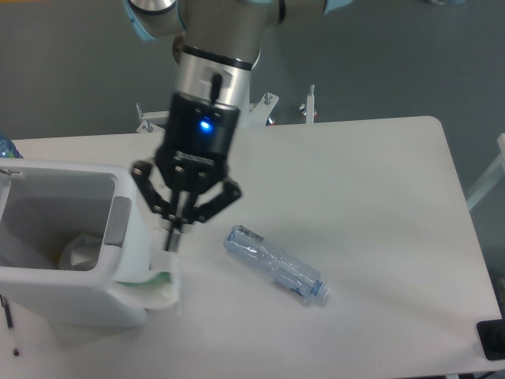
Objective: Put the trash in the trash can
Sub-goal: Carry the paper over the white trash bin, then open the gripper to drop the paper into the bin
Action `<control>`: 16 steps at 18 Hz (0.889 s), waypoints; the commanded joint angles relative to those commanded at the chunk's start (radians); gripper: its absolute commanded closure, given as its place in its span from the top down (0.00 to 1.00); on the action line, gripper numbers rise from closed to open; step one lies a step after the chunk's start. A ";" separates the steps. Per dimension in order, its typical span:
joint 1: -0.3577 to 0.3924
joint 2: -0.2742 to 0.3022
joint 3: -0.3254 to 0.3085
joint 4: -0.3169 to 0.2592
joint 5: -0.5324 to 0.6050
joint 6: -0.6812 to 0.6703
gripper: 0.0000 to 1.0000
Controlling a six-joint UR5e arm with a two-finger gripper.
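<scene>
The single fixed camera looks down on a white table (379, 197) from its front edge. The UR5e arm (217, 47) comes in from twelve o'clock and hangs its wrist, lit by a small blue light, over the left half of the table. The gripper (172, 239) slants down, its two fingers drawn together on the top edge of the small clear-white packet (155, 284), which dangles below them with a green streak of print showing. The packet hangs just at the right-hand wall of the white trash can (118, 304), low against its outer corner, not inside the opening; whether it touches the wall cannot be told.

The trash can stands at nine o'clock on the table, a rounded rectangular bin with a grey handle panel (119, 220) on its near right side. Some pale crumpled material (79, 251) lies at the bottom of it.

The crushed clear plastic bottle (274, 264) lies on its side near the table's centre, toward six o'clock, well apart from the gripper and at about three o'clock from it. Its pale cap (319, 294) points toward four o'clock, the bluish body slanting up toward ten o'clock.
</scene>
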State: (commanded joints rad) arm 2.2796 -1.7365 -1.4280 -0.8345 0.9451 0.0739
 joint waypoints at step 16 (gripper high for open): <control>-0.048 0.061 -0.132 -0.003 -0.072 -0.017 0.80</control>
State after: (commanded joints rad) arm 2.2319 -1.6751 -1.5601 -0.8376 0.8728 0.0568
